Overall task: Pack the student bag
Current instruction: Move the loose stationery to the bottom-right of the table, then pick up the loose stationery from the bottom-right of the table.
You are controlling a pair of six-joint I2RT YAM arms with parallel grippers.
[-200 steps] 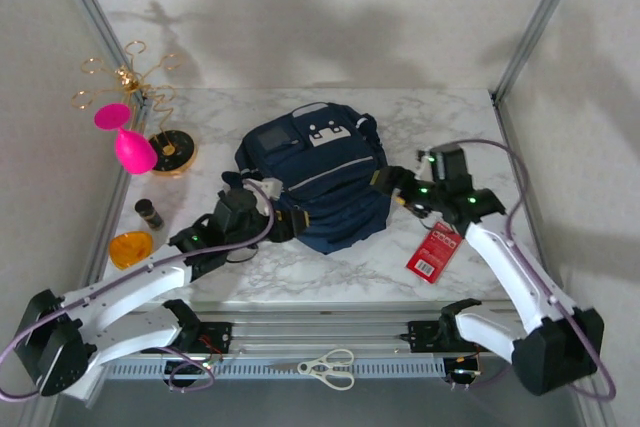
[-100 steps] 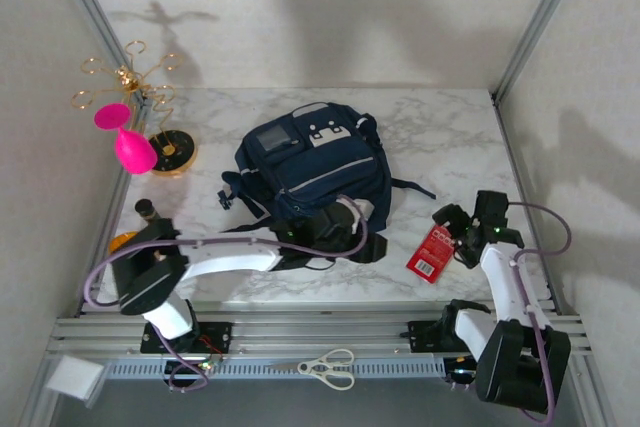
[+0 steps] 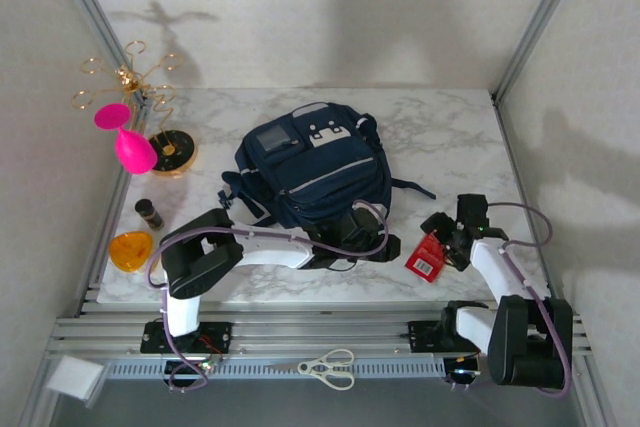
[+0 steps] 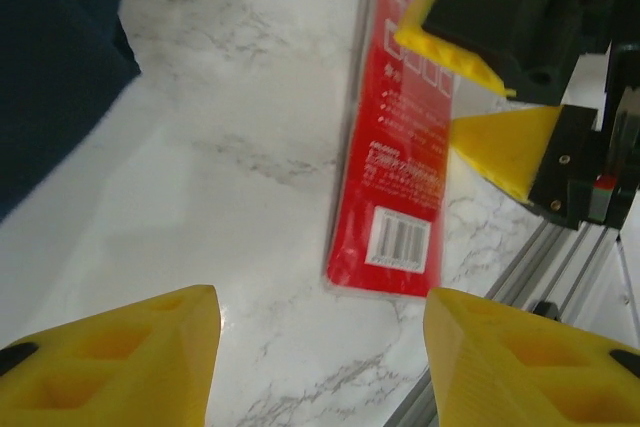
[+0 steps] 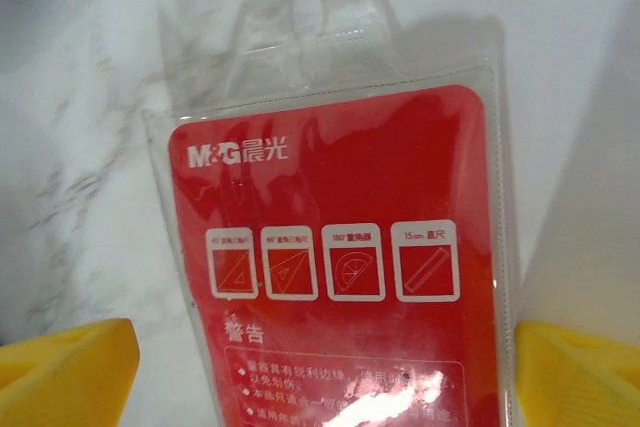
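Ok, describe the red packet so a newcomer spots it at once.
From the navy backpack mid-table, look to its near right. Flat on the marble under the right claw lies the M&G geometry-set packet: the only red item, with a clear hang tab.

The left pincer, a second ago at the left flank of the navy-blue fabric student bag, has swung across its front toward the red plastic-sleeved stationery packet. The right pincer has pulled back from the bag and dropped, jaws wide, astride that packet.
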